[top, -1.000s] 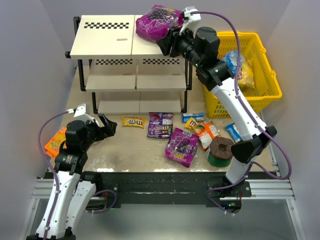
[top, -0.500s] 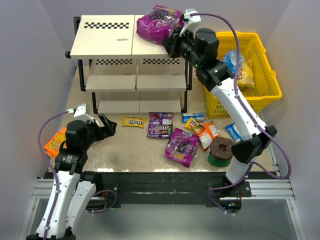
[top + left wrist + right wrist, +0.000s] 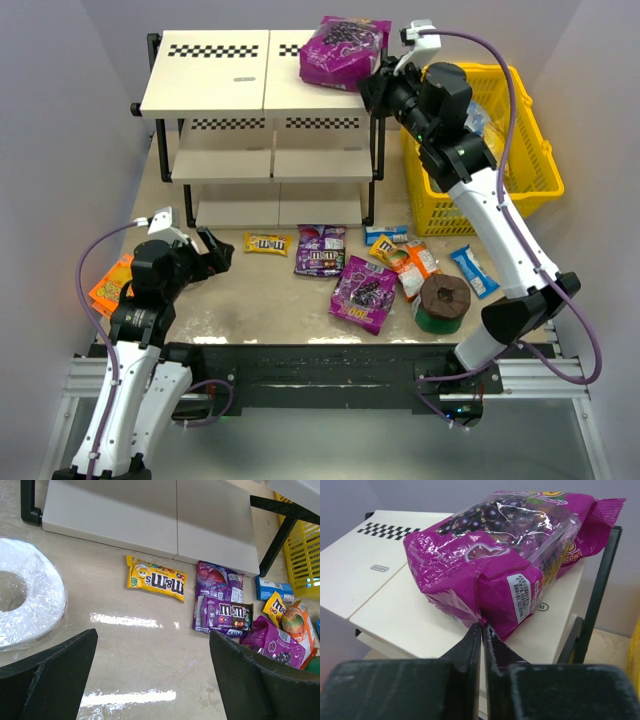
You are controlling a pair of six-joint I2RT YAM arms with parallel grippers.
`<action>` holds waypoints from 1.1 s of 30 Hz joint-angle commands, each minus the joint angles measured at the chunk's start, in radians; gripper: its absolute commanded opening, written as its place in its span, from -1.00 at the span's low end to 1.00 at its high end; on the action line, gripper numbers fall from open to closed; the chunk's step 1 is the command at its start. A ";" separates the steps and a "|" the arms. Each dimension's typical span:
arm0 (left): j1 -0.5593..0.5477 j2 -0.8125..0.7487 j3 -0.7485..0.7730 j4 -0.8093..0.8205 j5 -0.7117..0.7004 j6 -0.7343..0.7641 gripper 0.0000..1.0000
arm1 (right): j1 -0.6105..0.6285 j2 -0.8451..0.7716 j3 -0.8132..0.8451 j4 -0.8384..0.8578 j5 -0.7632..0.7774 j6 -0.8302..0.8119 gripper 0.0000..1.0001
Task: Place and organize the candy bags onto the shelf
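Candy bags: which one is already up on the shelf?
The big purple bag, lying on the right end of the shelf's top board. The other candy bags all lie down on the table or in the yellow basket.

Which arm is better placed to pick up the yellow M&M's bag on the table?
Left. Its jaws are open, with the yellow M&M's bag just ahead in its wrist view. The right arm is up at the shelf, jaws shut on the large purple bag.

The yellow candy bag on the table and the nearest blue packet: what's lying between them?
A dark-purple M&M's bag lies between the yellow bag and the blue packet. It shows most clearly in the left wrist view.
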 commanded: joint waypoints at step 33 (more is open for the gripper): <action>-0.001 -0.024 -0.001 0.030 -0.015 -0.007 0.99 | -0.081 0.312 0.457 -0.025 0.077 0.267 0.47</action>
